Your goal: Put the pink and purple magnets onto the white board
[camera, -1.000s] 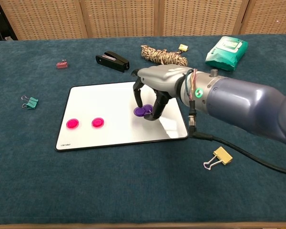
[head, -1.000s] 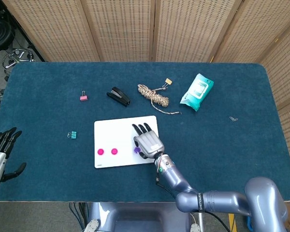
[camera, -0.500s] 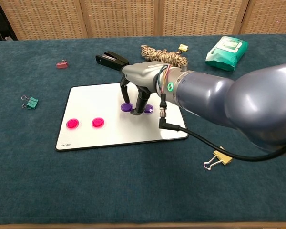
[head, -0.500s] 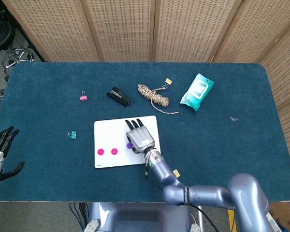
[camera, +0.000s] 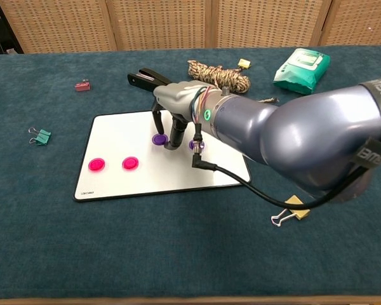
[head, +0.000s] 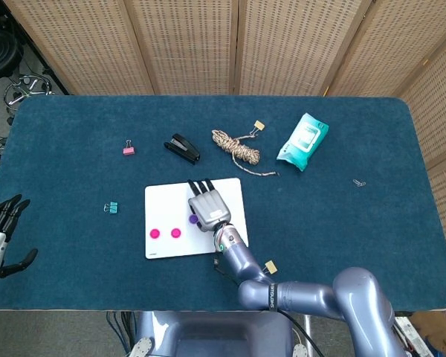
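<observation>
Right hand [camera: 171,121] fingertips are pinched on a purple magnet [camera: 159,138], which is best released flat on the whiteboard [camera: 114,127].

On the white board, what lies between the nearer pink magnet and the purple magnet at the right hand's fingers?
Only bare white board; the chest view shows nothing between the pink magnet and the purple magnet under the right hand.
</observation>
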You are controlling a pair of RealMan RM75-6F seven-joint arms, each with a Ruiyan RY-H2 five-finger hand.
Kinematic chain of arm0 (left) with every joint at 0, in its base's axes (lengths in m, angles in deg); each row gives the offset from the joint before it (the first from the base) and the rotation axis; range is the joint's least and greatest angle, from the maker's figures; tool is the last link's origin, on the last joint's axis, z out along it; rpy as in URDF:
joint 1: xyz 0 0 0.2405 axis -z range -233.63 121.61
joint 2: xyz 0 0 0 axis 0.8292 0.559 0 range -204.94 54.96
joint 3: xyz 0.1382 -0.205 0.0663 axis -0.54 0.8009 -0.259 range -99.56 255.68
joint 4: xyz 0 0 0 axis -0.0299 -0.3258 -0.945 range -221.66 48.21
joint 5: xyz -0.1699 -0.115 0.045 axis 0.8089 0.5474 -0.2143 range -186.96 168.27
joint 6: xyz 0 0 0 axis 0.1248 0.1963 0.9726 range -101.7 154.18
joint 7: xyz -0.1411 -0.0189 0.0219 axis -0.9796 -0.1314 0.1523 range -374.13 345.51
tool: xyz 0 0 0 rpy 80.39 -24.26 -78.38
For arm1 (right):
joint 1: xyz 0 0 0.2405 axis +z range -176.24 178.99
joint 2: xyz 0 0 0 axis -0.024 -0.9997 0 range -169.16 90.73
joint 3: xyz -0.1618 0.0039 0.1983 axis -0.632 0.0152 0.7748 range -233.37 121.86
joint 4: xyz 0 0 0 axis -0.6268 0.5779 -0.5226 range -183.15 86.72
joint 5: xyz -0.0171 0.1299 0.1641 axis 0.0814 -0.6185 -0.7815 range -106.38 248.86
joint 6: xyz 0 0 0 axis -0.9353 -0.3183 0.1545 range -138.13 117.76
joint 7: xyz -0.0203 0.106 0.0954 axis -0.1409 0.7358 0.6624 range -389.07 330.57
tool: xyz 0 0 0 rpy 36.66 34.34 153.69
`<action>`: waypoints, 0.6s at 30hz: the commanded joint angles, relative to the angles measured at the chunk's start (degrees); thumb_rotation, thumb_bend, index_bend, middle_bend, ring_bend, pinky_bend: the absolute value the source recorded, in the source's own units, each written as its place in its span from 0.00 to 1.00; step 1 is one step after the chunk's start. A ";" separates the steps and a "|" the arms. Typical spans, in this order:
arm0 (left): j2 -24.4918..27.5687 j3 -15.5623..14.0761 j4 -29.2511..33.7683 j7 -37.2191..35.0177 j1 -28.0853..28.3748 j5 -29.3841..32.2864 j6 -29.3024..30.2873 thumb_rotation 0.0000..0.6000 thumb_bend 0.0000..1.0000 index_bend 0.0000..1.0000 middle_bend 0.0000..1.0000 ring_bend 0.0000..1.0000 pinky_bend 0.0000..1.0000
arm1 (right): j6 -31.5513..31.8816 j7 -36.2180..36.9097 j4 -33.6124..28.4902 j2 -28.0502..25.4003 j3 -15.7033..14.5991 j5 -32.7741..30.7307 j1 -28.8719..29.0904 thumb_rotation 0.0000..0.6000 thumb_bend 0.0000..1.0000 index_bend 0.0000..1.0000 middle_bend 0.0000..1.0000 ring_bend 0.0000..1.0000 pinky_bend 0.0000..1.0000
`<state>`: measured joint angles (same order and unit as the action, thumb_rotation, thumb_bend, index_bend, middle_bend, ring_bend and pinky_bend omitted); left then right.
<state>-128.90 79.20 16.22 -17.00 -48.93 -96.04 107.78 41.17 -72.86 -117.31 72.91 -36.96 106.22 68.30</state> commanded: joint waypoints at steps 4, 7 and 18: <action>0.08 0.05 0.07 -0.24 -0.04 0.07 0.08 1.00 0.28 0.00 0.00 0.00 0.00 | -0.32 0.59 1.98 0.86 -0.50 0.04 0.01 1.00 0.57 0.59 0.00 0.00 0.00; 0.12 0.11 0.08 -0.34 0.00 0.10 0.06 1.00 0.28 0.00 0.00 0.00 0.00 | -0.47 0.67 2.70 1.09 -0.65 0.02 0.01 1.00 0.57 0.59 0.00 0.00 0.00; 0.51 0.22 0.06 -1.11 0.00 0.25 0.08 1.00 0.28 0.00 0.00 0.00 0.00 | -0.67 0.77 4.18 2.38 -0.55 -0.13 0.36 1.00 0.57 0.59 0.00 0.00 0.00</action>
<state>-128.41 79.42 16.28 -18.11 -48.93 -95.78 107.85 40.49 -72.11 -113.19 75.24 -37.54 106.11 68.65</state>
